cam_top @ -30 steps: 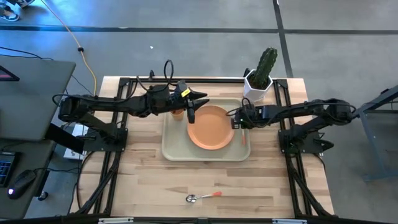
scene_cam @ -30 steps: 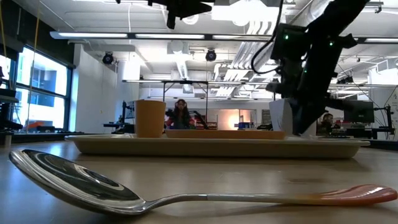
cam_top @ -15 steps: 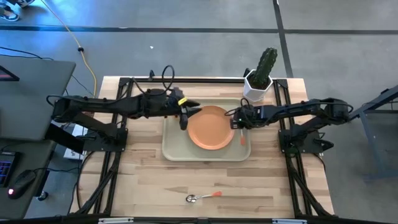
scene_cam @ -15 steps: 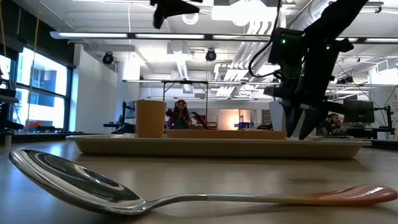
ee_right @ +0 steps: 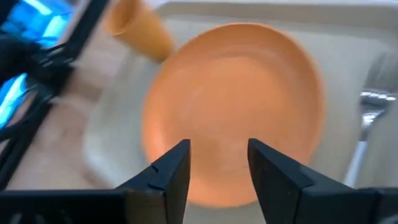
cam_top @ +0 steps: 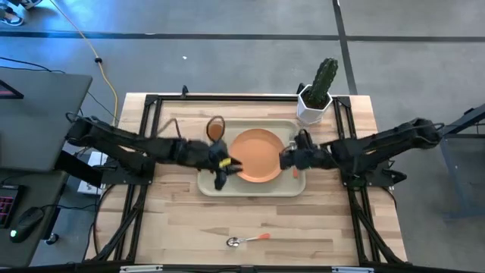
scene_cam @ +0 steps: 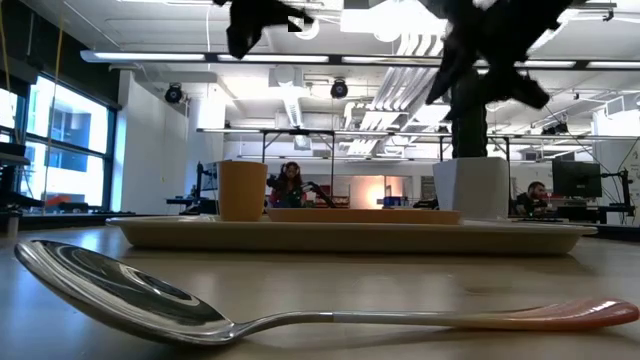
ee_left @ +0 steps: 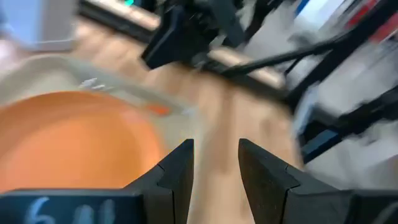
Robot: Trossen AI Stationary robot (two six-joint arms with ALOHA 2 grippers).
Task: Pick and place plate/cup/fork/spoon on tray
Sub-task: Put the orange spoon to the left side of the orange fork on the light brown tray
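Note:
The orange plate (cam_top: 258,155) lies in the beige tray (cam_top: 214,184). The orange cup (cam_top: 216,129) stands upright on the tray's far left corner. The fork (ee_right: 372,102) lies flat in the tray just right of the plate, and its orange handle (cam_top: 295,172) points toward the near edge. On the bare table near the front edge lies the spoon (cam_top: 248,240). My left gripper (cam_top: 223,174) hangs open above the tray's near left part, holding nothing. My right gripper (ee_right: 217,168) is open above the plate's right edge, clear of the fork.
A white pot with a green cactus (cam_top: 317,97) stands at the table's far right, just behind the tray. Black frame rails (cam_top: 148,136) run along both table sides. Bare wood lies between the tray and the spoon.
My right gripper has opened, then risen clear of the tray and shifted slightly toward the near edge; the fork stays lying in the tray. My left gripper has swung from above the cup toward the near edge, over the tray's near left part, still open.

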